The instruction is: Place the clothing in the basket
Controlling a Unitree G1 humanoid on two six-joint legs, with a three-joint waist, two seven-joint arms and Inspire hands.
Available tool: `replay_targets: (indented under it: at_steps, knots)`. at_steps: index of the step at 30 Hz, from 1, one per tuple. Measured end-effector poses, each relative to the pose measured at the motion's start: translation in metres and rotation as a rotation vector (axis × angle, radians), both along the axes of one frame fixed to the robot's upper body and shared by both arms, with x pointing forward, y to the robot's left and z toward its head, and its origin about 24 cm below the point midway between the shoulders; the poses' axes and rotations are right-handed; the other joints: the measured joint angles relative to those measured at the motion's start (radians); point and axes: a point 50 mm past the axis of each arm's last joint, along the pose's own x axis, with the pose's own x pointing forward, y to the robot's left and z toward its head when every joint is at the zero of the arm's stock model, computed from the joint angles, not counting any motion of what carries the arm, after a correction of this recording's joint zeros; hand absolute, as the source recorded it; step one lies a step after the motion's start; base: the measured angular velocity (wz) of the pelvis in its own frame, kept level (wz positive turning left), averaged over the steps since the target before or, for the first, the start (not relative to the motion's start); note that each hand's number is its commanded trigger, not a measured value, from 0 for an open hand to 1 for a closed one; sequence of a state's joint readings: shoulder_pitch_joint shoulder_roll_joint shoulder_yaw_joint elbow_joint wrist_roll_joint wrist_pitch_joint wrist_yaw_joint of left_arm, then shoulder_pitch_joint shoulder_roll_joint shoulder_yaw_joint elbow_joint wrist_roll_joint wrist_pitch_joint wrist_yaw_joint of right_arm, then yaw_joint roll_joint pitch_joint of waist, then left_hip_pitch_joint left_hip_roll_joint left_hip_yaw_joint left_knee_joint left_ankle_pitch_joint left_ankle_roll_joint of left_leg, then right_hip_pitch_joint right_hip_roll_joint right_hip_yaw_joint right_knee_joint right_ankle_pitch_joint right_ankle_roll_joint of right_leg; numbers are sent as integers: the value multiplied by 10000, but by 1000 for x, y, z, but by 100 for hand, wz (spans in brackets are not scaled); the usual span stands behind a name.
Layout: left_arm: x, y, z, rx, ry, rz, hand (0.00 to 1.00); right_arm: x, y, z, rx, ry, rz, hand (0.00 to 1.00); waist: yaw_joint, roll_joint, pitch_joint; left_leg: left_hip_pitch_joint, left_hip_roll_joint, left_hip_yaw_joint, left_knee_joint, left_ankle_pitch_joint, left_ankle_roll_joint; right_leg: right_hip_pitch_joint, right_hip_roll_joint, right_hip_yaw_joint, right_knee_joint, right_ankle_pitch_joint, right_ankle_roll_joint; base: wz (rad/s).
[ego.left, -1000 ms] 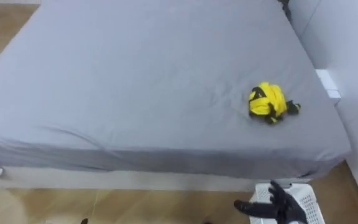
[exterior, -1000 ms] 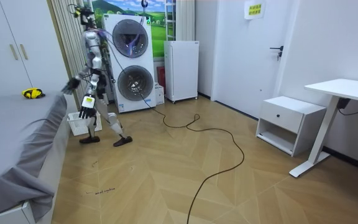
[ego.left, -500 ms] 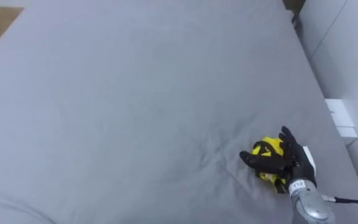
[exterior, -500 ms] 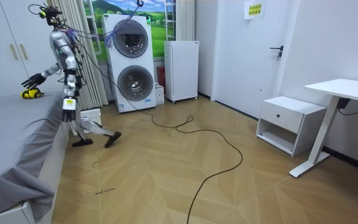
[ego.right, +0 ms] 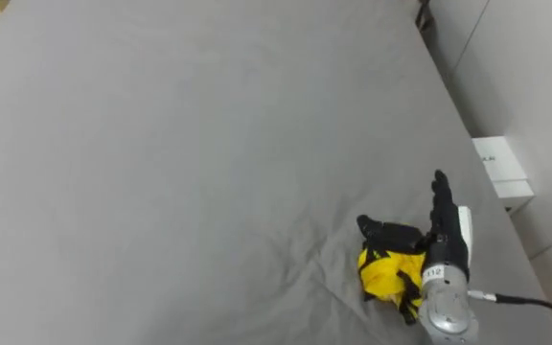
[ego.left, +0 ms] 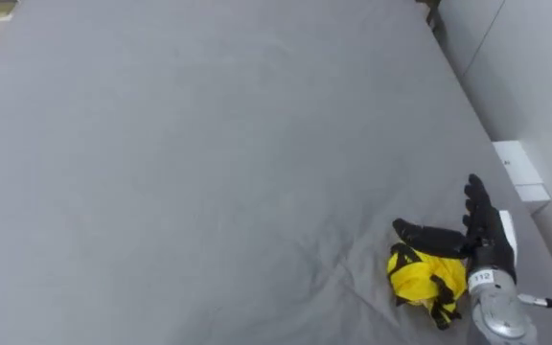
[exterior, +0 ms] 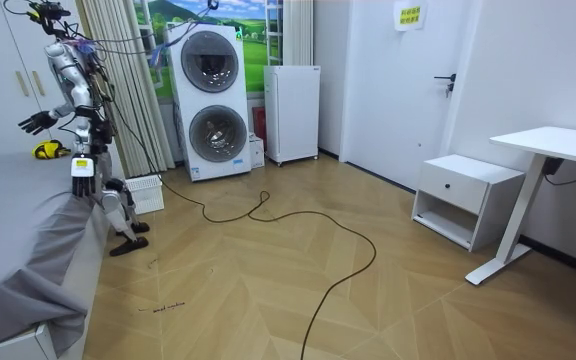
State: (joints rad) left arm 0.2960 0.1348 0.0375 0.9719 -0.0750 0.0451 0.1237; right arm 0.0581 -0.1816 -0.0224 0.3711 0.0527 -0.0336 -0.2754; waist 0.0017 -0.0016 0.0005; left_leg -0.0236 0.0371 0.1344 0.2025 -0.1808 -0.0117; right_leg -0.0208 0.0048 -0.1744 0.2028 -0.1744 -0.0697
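hovering right hand [ego.left: 482, 240], fingers spread, maybe touching yellow clothes [ego.left: 420, 278] on bed [ego.left: 161, 144]; low grab could snag the sheet [ego.left: 333, 254].

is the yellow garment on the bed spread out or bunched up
Bunched up: the yellow garment lies as a small crumpled lump on the grey bed, beside the open right hand.

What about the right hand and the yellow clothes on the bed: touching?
Apart. The room view shows the right hand open above the yellow clothes with a gap between; in the eye views they merely overlap.
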Motion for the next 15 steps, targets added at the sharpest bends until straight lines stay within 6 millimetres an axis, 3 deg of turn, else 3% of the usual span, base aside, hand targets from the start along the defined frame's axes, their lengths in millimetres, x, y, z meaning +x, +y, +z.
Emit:
replay_targets:
  at_steps: [5,11,15]
  knots:
    - [9,1,0,14,11,62,0,-1,-6,-3,-556,205,-370,0,33,-41,38,-222,-10,-19,36,30,9,-247,-35,-72,-27,-35,20,4]
    - [31,3,0,21,-214,-67,0,-9,-18,-47,-1308,3094,-764,0,235,-130,66,-867,-62,-120,28,189,34,-758,-91,-277,33,32,7,11]
    - [41,4,1,73,-400,-191,0,-25,-23,-67,-1242,4490,-1011,0,331,-239,53,-1279,-138,-337,6,289,56,-986,-190,-746,-23,26,17,31]
